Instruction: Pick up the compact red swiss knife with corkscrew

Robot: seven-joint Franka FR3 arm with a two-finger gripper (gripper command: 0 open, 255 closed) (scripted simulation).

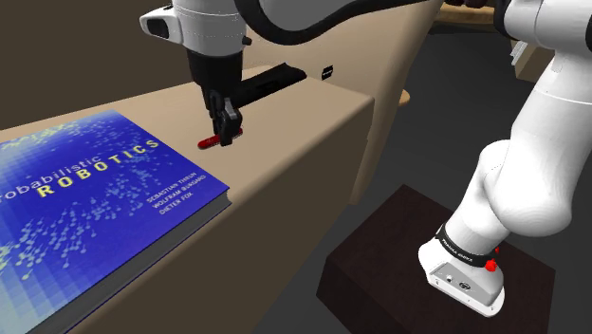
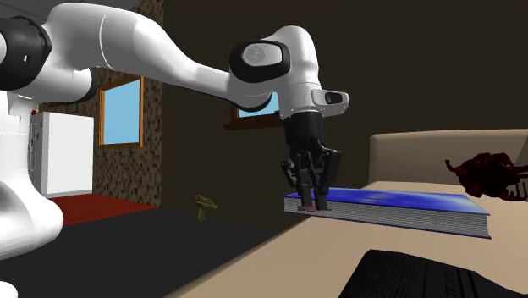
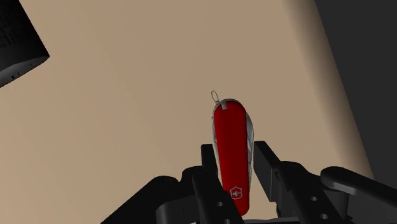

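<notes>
A slim red swiss knife [image 3: 230, 137] with a small key ring at its far end lies lengthwise between my black fingers [image 3: 267, 162], which clasp its sides. My gripper [image 3: 234, 162] is shut on it. In the shoulder view the gripper [image 1: 227, 131] points down at the tan tabletop [image 1: 304, 123], with the knife [image 1: 210, 142] sticking out toward that view's left, at or just above the surface. I cannot tell if it touches the table. In the second exterior view the gripper [image 2: 311, 200] hangs low over the table, in front of the book.
A big blue book [image 1: 90, 204] titled Probabilistic Robotics lies close to the knife, on the shoulder view's left. A flat black object [image 1: 270, 81] rests at the table's far end. The table edge drops off toward the dark stand [image 1: 398, 275]. A dark red object [image 2: 486, 173] sits beyond the book.
</notes>
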